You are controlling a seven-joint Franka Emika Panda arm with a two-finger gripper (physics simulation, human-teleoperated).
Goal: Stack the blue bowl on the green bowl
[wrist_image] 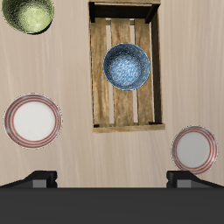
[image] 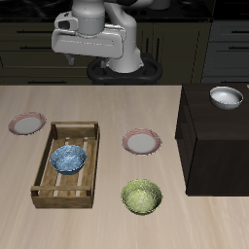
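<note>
Green bowl (image: 142,196) nearest the surface's front edge — alone.
Blue bowl (image: 68,158) sits in the wooden crate (image: 48,184); my gripper (wrist_image: 112,181) hangs high, released — holding nothing.

This place looks like a kitchen. Dark cabinets with drawers (image: 34,39) stand behind the light wooden worktop (image: 107,107). Flat pink-rimmed plates (image: 142,143) and small round bowls (image: 142,196) lie on it.

Wooden table (image: 107,107), slatted crate (image: 66,165), green bowl (image: 142,196), two plates (image: 142,143), perhaps dark cabinet (image: 214,146)
</note>
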